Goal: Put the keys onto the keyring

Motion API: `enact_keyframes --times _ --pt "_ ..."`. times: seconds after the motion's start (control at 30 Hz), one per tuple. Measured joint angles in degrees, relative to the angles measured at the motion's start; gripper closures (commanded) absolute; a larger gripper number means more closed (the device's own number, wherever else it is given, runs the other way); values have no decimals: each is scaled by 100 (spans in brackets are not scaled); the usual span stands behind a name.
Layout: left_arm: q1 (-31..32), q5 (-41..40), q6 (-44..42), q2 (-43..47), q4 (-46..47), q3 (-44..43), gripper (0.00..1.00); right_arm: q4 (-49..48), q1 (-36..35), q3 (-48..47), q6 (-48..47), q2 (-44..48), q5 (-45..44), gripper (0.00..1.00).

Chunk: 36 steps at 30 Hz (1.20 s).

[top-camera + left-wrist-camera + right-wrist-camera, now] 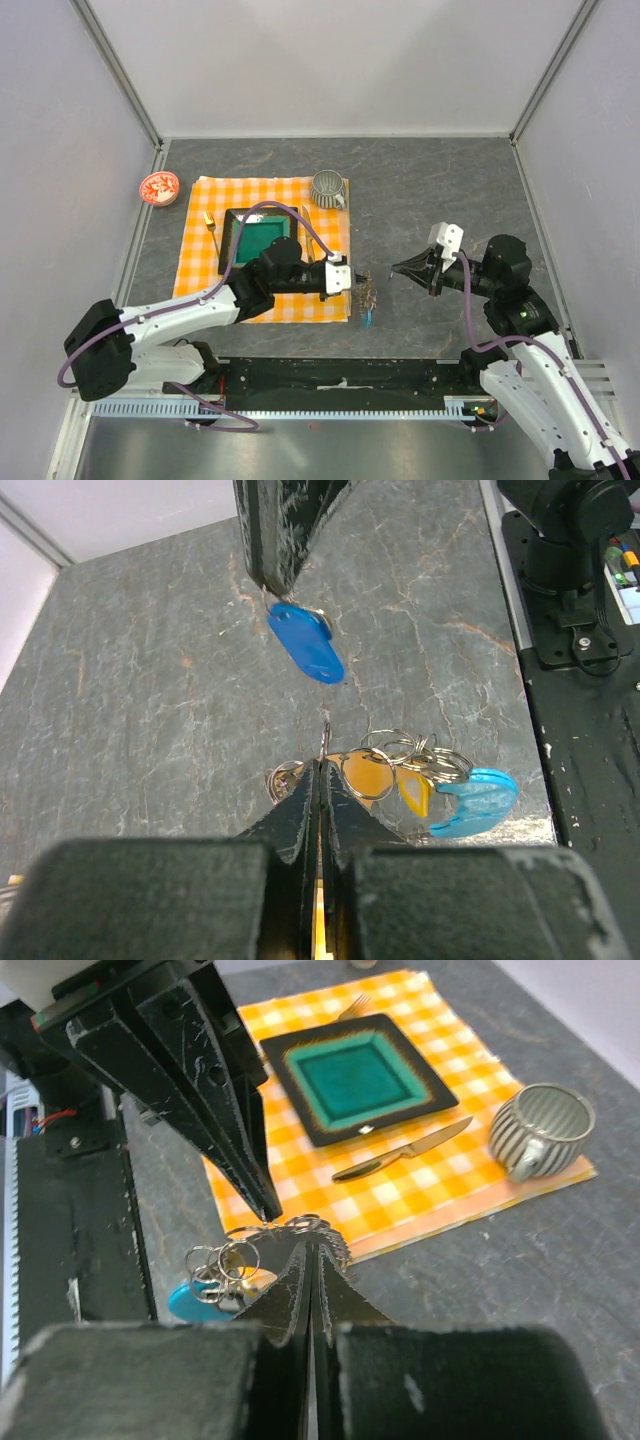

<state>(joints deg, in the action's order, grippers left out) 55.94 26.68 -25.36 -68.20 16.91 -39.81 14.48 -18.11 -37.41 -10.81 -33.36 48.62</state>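
The keyring (400, 752) is a bunch of thin metal rings carrying yellow-orange tags (372, 776) and a cyan crescent tag (476, 800), hanging well above the grey table. My left gripper (322, 765) is shut on a thin wire of that bunch. From the top of the left wrist view the right gripper's fingers (280, 540) come down, shut on the small ring of a blue-headed key (306, 643), which hangs a little beyond the bunch. In the right wrist view my right gripper (312, 1245) is shut, the rings (228, 1258) lie just left of its tip, and the blue key is hidden.
An orange checked cloth (200, 200) holds a teal square plate (258, 235), a knife (400, 1152) and a fork (350, 1005). A ribbed grey cup (328, 188) stands at the cloth's far right corner. A small red-and-white dish (159, 187) sits by the left wall.
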Motion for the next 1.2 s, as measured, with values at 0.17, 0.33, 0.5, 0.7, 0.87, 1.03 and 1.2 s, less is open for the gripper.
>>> enact_keyframes --times 0.17,0.33,0.5,0.7,0.87,1.03,1.2 --pt "0 256 -81 -177 133 0 98 728 -304 -144 -533 -173 -63 100" --pt "0 350 -83 -273 286 11 98 1169 -809 -153 -929 -317 -367 100" --pt "0 348 11 -295 610 111 98 1355 -1086 -153 -1163 -341 -734 100" --pt "0 341 431 -354 1060 315 98 1283 -1104 -146 -1198 -219 -955 100" --pt "0 323 780 -363 1425 664 98 1108 -1128 -59 -1189 -168 -966 100" --pt "0 323 973 -435 1698 708 98 1023 -1143 -22 -1154 -249 -953 100" --pt "0 326 1139 -505 1891 761 98 964 -1169 -11 -1141 -315 -944 100"
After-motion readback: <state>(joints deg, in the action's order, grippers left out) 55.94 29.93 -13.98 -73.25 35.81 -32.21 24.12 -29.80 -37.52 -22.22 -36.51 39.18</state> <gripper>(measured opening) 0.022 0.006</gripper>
